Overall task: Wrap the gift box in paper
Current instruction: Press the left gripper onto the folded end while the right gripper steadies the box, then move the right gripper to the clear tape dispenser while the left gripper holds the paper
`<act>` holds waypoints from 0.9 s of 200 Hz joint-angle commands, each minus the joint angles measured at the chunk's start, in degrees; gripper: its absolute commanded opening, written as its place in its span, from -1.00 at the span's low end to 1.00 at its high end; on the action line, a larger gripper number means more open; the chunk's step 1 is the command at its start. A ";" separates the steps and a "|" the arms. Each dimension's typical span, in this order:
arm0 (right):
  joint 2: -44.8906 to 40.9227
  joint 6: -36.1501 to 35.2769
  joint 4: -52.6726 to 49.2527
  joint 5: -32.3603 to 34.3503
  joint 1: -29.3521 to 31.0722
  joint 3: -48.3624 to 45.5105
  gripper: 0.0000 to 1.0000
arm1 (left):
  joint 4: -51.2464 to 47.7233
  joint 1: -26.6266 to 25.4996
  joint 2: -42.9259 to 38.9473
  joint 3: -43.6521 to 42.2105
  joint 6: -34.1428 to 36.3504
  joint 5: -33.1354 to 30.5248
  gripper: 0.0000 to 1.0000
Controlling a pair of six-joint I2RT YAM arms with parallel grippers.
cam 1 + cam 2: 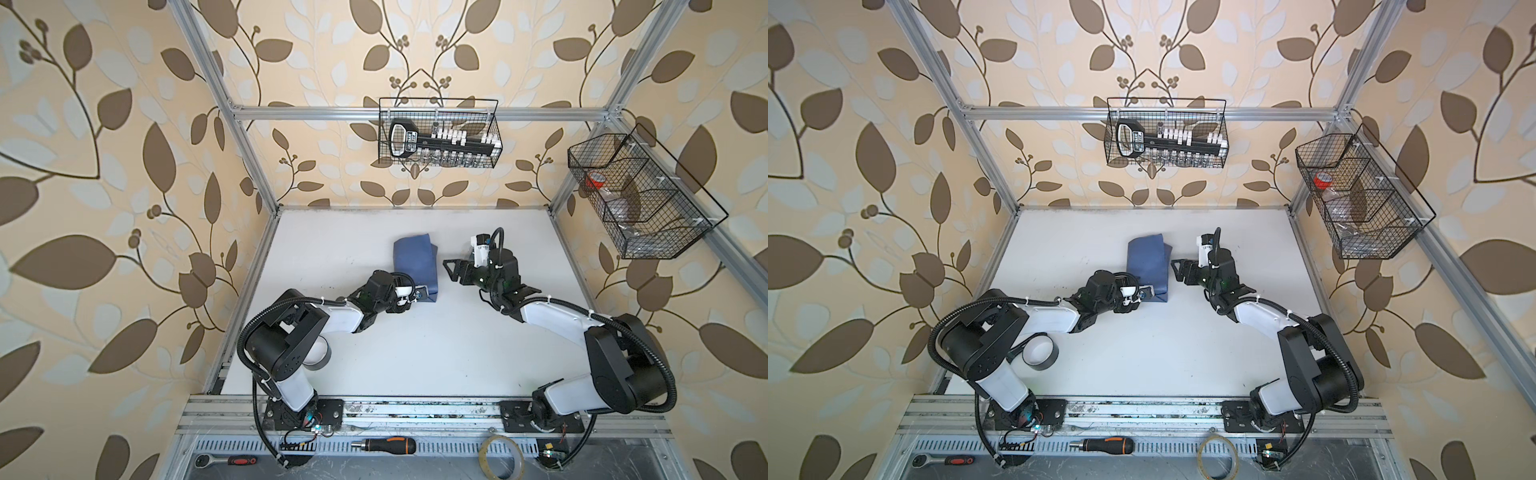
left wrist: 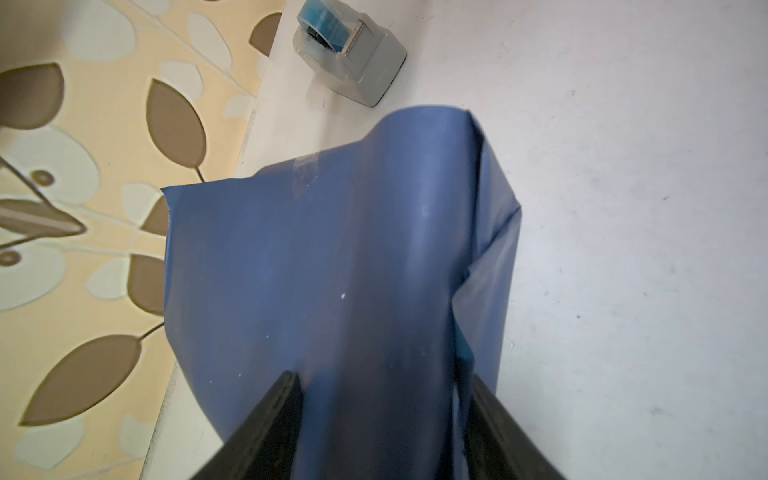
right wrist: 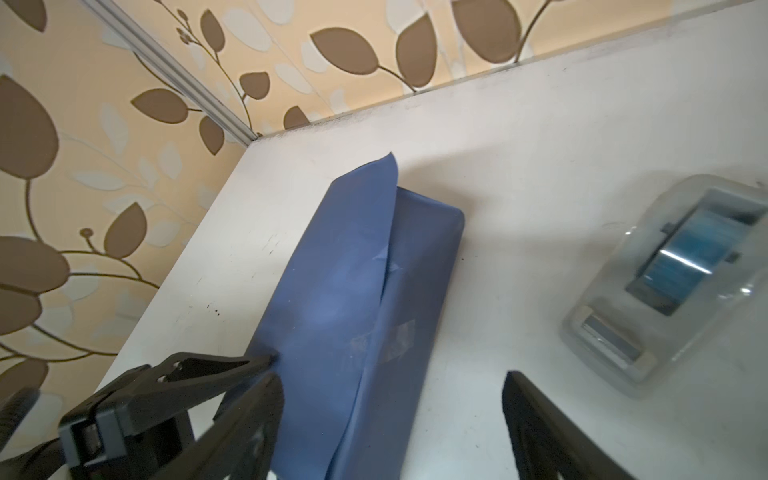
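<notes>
The left tool (image 2: 382, 378) is closed partway on the near end of the paper (image 1: 413, 262), pinching both sides. The right tool (image 1: 452, 271) gapes wide and empty just right of it, nearer the loose far flap. The paper lies mid-way across the bench (image 1: 415, 353), long axis toward its back edge. The gift box is hidden inside; the tape dispenser (image 2: 353, 54) shows only in wrist views

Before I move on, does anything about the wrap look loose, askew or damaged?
Yes: the paper is not lying flat. Past the tape, the overlapping flap's far corner curls up off the parcel, leaving that end loose. Nothing looks torn.
</notes>
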 commanded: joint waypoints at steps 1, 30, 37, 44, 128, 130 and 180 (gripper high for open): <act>-0.86 0.80 -3.07 1.15 -2.02 -0.74 0.67 | -10.32 0.69 2.96 -1.21 4.22 -1.89 0.20; 0.04 3.75 -8.25 1.35 -5.72 2.32 0.67 | -10.56 0.73 2.98 -1.08 4.14 -1.63 0.20; 0.62 4.47 -9.90 1.50 -6.86 3.45 0.66 | -10.49 0.73 3.03 -1.11 4.14 -1.56 0.20; 1.32 4.90 -11.51 1.44 -7.91 4.41 0.65 | -10.56 0.74 3.06 -1.13 4.17 -1.54 0.20; 14.96 9.33 -15.49 -9.09 -14.17 13.33 0.17 | -10.57 0.74 2.66 -1.12 4.11 -1.49 0.18; 15.13 9.39 -15.46 -9.14 -14.17 13.52 0.17 | -10.54 0.72 2.61 -1.12 4.08 -1.45 0.18; 18.49 9.33 -14.92 -10.31 -14.61 15.39 0.02 | -10.51 0.74 2.70 -1.08 4.02 -1.46 0.18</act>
